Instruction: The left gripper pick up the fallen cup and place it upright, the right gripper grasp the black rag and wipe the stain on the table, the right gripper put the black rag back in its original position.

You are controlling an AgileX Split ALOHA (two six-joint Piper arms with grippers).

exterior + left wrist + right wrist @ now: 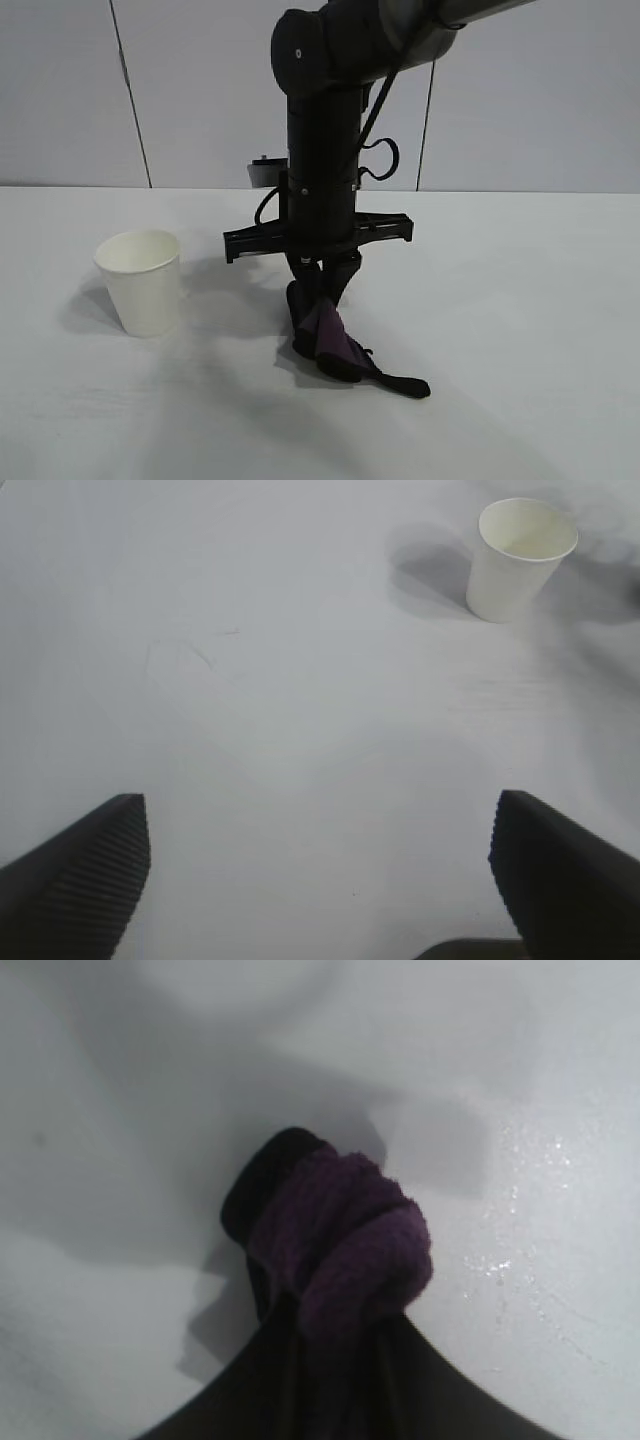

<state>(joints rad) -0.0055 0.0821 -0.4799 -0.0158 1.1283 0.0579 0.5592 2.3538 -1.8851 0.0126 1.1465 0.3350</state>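
Right gripper (pixel 322 283) points straight down near mid-table, fingers pinched on the black rag (pixel 330 338). Rag is bunched purple cloth with black edging; its lower part rests on the table (pixel 520 300), thin black tail trailing out flat toward the right of the exterior view. Right wrist view: rag (pixel 345 1245) wadded between the fingers, with faint wet flecks on the tabletop just beside it, possibly residue of the stain, hard to tell. Cup (pixel 141 281) stands upright, mouth up, well left of the rag, untouched. Left gripper (pixel 320 880) hovers apart from the cup (pixel 521 558), fingers spread wide, holding nothing.
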